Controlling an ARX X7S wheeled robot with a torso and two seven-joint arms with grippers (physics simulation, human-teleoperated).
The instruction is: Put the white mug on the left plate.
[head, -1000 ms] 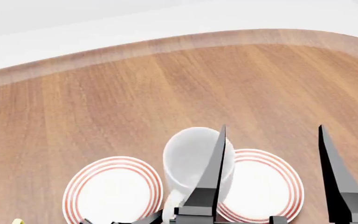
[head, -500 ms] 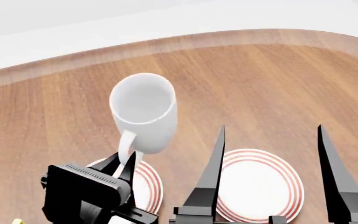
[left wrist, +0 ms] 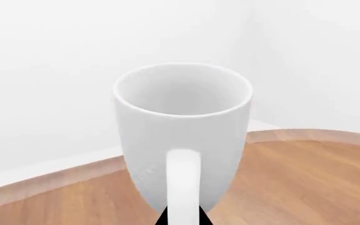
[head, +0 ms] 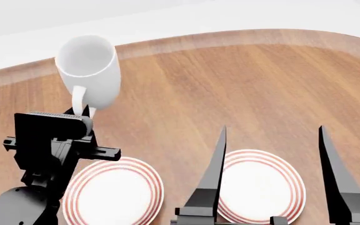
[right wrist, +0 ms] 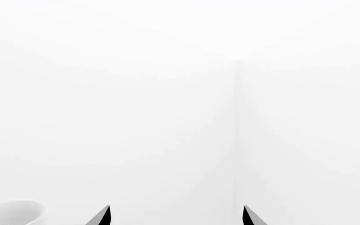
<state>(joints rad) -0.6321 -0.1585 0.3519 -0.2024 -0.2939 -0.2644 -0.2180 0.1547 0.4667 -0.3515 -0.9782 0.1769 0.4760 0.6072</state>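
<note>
White mug (head: 87,70): one, tall, plain glossy white, white inside, loop handle. Upright, mouth up, raised clear of the wooden surface (head: 243,89), above its far left part. Held by the handle alone.

Left hand (head: 85,112): closed on the mug's handle from below, black fingers nipping the lower loop; wrist block and arm rise from the near left, partly over the left plate's edge. In the left wrist view the mug (left wrist: 183,136) fills the centre, handle toward the camera, only the dark fingertips showing beneath it.

Left plate (head: 114,194): one, round, white, thin red rings at rim; lying on the surface, well below and nearer than the mug, bare.

Second plate (head: 261,187): one, identical, just to the right, apart from the first.

Right hand (head: 273,173): two long black fingers spread wide, empty, standing over the second plate.
</note>
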